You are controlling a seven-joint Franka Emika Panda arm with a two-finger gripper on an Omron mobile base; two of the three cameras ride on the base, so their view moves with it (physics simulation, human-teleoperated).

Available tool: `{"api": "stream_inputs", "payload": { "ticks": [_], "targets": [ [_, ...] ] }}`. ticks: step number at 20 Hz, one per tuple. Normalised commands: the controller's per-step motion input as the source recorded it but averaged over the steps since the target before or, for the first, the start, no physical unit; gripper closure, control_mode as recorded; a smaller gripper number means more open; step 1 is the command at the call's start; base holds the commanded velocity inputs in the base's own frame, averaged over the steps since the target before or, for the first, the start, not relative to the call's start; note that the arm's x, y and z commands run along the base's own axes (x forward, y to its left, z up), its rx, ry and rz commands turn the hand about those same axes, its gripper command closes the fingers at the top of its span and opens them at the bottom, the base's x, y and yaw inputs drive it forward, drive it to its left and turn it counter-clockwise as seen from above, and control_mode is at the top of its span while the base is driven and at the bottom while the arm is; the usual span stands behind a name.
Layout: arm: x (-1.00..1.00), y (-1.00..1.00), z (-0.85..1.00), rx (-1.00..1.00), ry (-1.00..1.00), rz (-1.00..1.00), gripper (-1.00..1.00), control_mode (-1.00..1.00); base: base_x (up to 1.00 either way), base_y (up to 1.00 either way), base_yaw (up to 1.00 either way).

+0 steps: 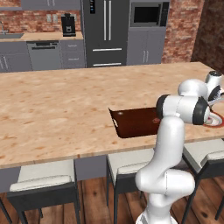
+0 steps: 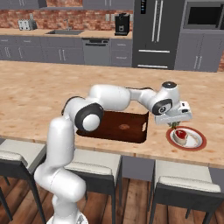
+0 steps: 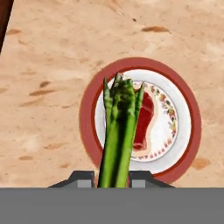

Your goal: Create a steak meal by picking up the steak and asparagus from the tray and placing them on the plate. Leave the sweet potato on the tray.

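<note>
Hand view: the tool [image 3: 113, 178] is clenched on the asparagus [image 3: 118, 131], the green stalks rising between its two dark tips with their heads over the plate [image 3: 142, 120]. The steak [image 3: 145, 124] lies on the plate's white centre, partly hidden behind the stalks. The plate rests on the wooden counter [image 3: 48, 78].

Right base view: the arm reaches right, past the tray [image 2: 118, 127], with the tool [image 2: 173, 124] above the plate [image 2: 187, 138], which sits just right of the tray. A trace of green shows beneath the hand, and the steak [image 2: 180, 135] is visible on the plate. A small orange-brown sweet potato [image 2: 124, 127] lies on the tray.

Left base view: the robot's own arm covers much of the tray [image 1: 133, 122] and part of the plate [image 1: 215, 121]; its red rim and some of its white centre show at the right edge.
</note>
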Motion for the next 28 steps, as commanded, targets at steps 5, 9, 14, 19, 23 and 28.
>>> {"api": "stream_inputs", "payload": {
  "ticks": [5,9,14,19,23,28],
  "targets": [
    [-0.18,-0.33,-0.2,0.0,-0.06,-0.23,1.0,-1.0,0.0,0.0,0.0],
    [-0.18,-0.41,-0.24,0.0,-0.05,-0.18,1.0,-1.0,0.0,0.0,0.0],
    [-0.01,-0.21,-0.07,0.0,-0.02,-0.07,1.0,-1.0,0.0,0.0,0.0],
    [0.0,-0.09,0.0,0.0,0.0,0.0,1.0,-1.0,0.0,0.0,0.0],
    [0.0,-0.23,-0.06,0.0,-0.02,0.0,1.0,-1.0,0.0,0.0,0.0],
    [0.01,-0.22,-0.13,0.0,-0.01,0.0,1.0,-1.0,0.0,0.0,0.0]
  ]
}}
